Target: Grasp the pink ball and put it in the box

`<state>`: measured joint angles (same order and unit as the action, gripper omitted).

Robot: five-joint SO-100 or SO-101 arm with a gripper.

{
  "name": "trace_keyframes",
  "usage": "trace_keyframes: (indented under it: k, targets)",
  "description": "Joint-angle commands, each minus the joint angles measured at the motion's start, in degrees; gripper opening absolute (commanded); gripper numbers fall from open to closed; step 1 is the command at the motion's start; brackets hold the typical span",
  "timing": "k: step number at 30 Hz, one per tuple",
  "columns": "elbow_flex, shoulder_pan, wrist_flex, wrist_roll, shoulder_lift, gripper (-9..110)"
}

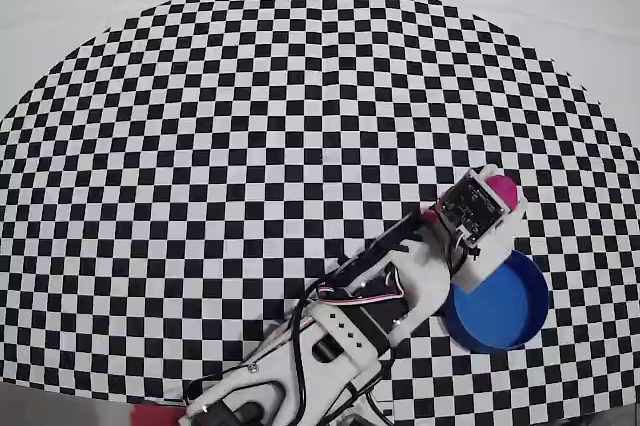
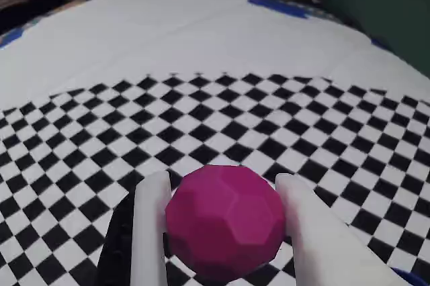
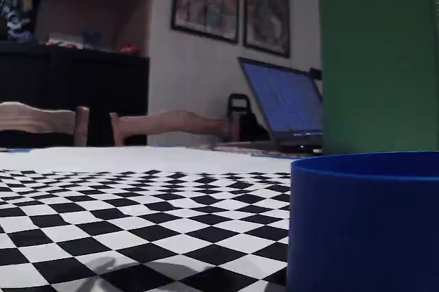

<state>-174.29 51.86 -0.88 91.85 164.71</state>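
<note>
My gripper [image 2: 225,232] is clamped on the pink ball [image 2: 225,222], one white finger [image 2: 151,232] pressed to each side, held above the checkered surface [image 1: 250,126]. In the overhead view the ball sits just beyond the blue box [image 1: 505,311] rim.

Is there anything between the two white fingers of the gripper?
Yes. In the wrist view, the magenta-pink faceted ball sits between the two white fingers of the gripper, filling the gap between them.
</note>
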Motion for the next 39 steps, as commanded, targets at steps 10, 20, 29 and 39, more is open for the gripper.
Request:
trace_keyframes:
  k: [10,20,29,39]
  targets:
    - [0.4,5.4,0.5,0.3,2.3,0]
    - [-0.4,9.1,0.5,0.3,2.9,0]
    - [-1.1,12.4,0.5,0.3,3.4,0]
    - [-3.2,16.7,0.5,-0.1,5.0,0]
